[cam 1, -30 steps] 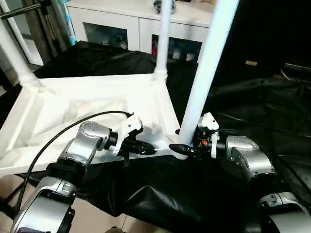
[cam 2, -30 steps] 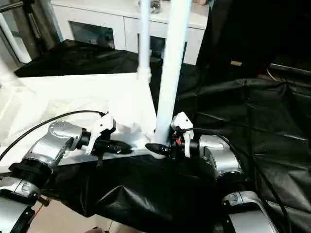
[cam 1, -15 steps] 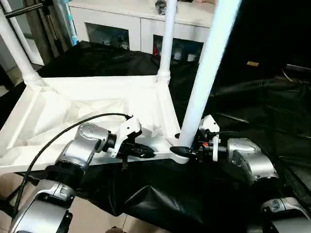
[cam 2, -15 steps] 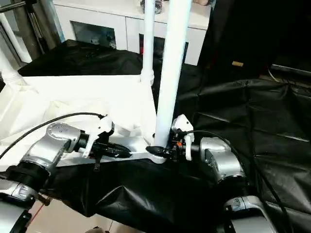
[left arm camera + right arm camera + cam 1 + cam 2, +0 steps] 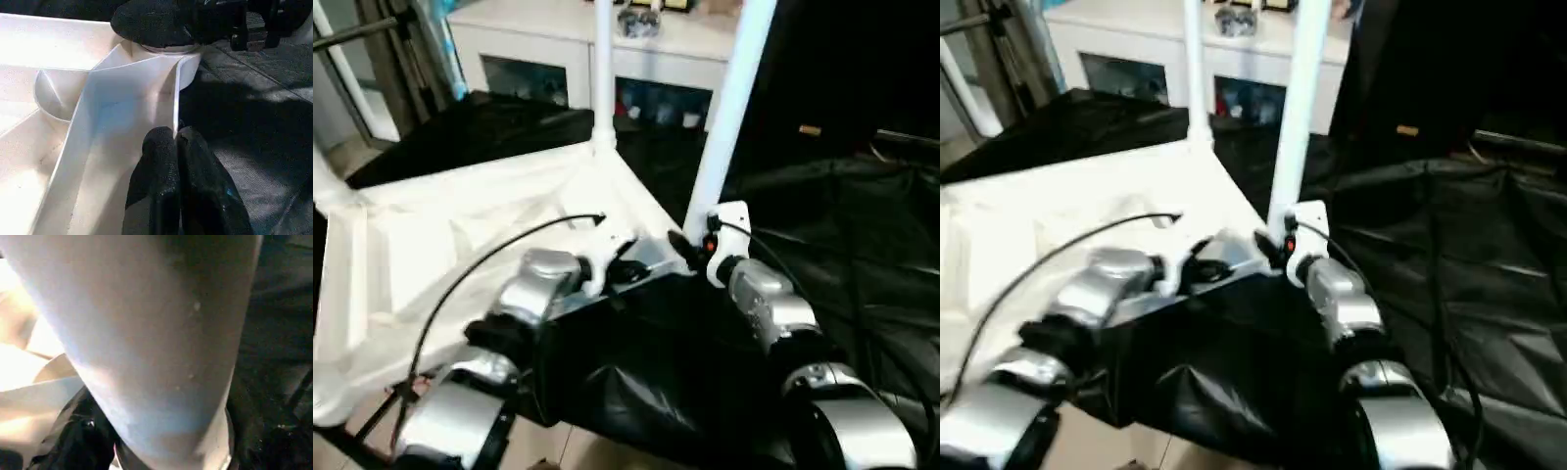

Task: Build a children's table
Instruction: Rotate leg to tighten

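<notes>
The white children's table [image 5: 440, 225] lies upside down on a black sheet, ribbed underside up. Its legs stand upright in the corner sockets: one at the near right corner [image 5: 724, 117], one at the far corner [image 5: 603, 69], and a third at the left edge [image 5: 328, 181]. My left gripper [image 5: 175, 147] is shut on the thin rim just left of the near right corner. My right gripper [image 5: 690, 250] grips the base of the near leg [image 5: 156, 333]. One of its black fingers [image 5: 156, 22] lies against the leg just above the socket.
A white cabinet with glass doors [image 5: 548, 49] stands behind the table. The crumpled black sheet [image 5: 842, 215] covers the surface to the right and hangs over the front edge. Pale floor [image 5: 333, 450] shows at the lower left.
The table has turned, and its far leg has moved left. Both grippers keep their holds at the table's near right corner.
</notes>
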Robot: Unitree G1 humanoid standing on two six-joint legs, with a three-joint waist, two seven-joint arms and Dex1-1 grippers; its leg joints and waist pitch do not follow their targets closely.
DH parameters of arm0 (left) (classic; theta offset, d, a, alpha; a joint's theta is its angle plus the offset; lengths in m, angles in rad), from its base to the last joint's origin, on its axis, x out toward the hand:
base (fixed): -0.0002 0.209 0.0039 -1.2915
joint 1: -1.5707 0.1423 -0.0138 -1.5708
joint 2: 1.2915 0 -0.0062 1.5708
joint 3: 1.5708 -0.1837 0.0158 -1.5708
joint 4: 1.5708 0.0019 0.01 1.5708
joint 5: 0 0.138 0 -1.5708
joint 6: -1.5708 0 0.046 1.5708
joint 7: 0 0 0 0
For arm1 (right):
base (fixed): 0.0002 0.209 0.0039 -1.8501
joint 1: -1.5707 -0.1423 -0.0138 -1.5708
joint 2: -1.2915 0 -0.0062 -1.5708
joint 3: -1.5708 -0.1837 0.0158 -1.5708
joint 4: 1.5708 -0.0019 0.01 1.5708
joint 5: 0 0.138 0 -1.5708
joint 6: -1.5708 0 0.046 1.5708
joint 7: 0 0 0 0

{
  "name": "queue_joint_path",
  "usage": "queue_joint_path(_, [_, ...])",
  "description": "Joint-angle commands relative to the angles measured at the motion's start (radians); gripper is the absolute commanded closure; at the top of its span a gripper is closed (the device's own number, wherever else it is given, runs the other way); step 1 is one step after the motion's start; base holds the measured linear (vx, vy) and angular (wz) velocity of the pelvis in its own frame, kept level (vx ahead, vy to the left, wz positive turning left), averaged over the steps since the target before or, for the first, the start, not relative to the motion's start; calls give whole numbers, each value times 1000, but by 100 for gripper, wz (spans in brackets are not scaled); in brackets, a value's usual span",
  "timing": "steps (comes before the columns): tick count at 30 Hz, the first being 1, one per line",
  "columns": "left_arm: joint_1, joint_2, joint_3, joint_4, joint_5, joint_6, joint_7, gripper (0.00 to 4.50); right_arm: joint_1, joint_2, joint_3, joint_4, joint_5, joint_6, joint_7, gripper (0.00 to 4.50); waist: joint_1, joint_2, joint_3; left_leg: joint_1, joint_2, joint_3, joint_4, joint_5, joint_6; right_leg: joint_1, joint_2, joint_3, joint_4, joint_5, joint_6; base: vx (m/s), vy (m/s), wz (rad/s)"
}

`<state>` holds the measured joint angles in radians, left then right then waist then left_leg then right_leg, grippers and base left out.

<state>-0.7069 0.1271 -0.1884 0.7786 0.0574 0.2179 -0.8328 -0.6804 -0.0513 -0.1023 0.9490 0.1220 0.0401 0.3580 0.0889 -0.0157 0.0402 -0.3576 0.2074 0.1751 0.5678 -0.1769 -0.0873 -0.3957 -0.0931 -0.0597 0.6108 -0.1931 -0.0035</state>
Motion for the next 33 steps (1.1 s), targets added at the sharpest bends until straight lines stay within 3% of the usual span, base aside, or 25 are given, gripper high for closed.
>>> queue_joint_path(1, [-45, -68, 6, -20, -26, -31, 37, 450, 12, 93, 75, 53, -30, 27, 71, 133, -4, 0, -52, 6, 18, 1, -70, -262, 3, 36, -46, 37, -87, -251, -180, 0, 0, 0])
queue_joint_path(3, [-38, -56, -1, -27, -32, -31, 7, 450, 10, 87, 81, 46, -28, 17, 116, 113, -5, -1, -53, 1, 17, 1, -69, -236, 13, 41, -46, 37, -82, -215, -188, 0, 0, 0])
queue_joint_path(9, [-19, -7, -17, -39, -39, -22, -88, 450, 15, 24, 123, 29, -55, -48, 225, 43, -6, 1, -53, 2, 18, 2, -68, -239, 22, 41, -47, 36, -83, -222, -194, 0, 0, 0])
queue_joint_path(12, [-9, 19, -26, -51, -44, -23, -148, 450, 31, -13, 144, 4, -57, -66, 330, 43, -6, -1, -54, 1, 18, 3, -67, -221, 33, 42, -46, 36, -81, -190, -205, 0, 0, 0])
queue_joint_path(16, [12, 75, -39, -79, -50, -39, -255, 450, 80, -84, 180, -80, -42, -41, 542, 43, -4, -1, -61, -4, 21, 4, -56, -131, 76, 50, -41, 33, -58, -13, -253, 0, 0, 0])
queue_joint_path(19, [26, 103, -41, -98, -65, -54, -322, 450, 103, -117, 196, -116, -27, -29, 636, 43, 0, 0, -62, -3, 23, 7, -51, -105, 103, 51, -40, 30, -51, 49, -282, 0, 0, 0])
queue_joint_path(23, [63, 164, -59, -162, -96, -51, -466, 450, 143, -170, 224, -185, 8, 18, 784, 43, 3, 1, -59, -1, 27, 9, -54, -152, 106, 49, -43, 31, -54, 1, -290, 0, 0, 0])
queue_joint_path(27, [78, 195, -67, -181, -104, -47, -513, 450, 166, -194, 233, -229, 18, 58, 849, 43, 6, 1, -55, 2, 28, 9, -58, -182, 83, 45, -44, 32, -61, -67, -276, 0, 0, 0])
queue_joint_path(33, [100, 226, -70, -210, -115, -32, -571, 450, 189, -212, 241, -271, 29, 108, 904, 108, 7, 1, -56, 2, 28, 8, -59, -178, 61, 45, -45, 33, -61, -88, -263, 0, 0, 0])
